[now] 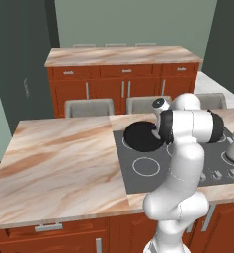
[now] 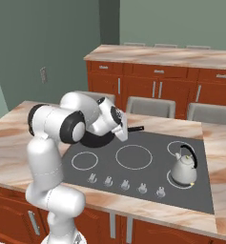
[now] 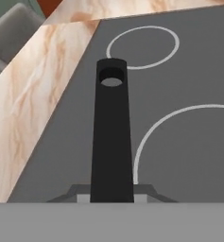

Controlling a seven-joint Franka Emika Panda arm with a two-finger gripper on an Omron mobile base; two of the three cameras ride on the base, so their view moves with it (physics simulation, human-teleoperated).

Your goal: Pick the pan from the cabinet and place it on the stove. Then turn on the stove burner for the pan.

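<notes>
The black pan is held just above the back left ring of the dark grey stove, its round body partly hidden behind my forearm. In the right base view the pan shows under my hand, and its handle pokes out to the right. In the hand view the long handle runs straight up from between my fingertips, with its hanging hole at the far end. My gripper sits shut on the handle's near end, low over the glass. The tall wall cabinet is out of view.
A silver kettle stands on the stove's front right ring. A row of small grey knobs lines the stove's front edge. Grey chairs stand behind the island, and marble counter stretches left of the stove.
</notes>
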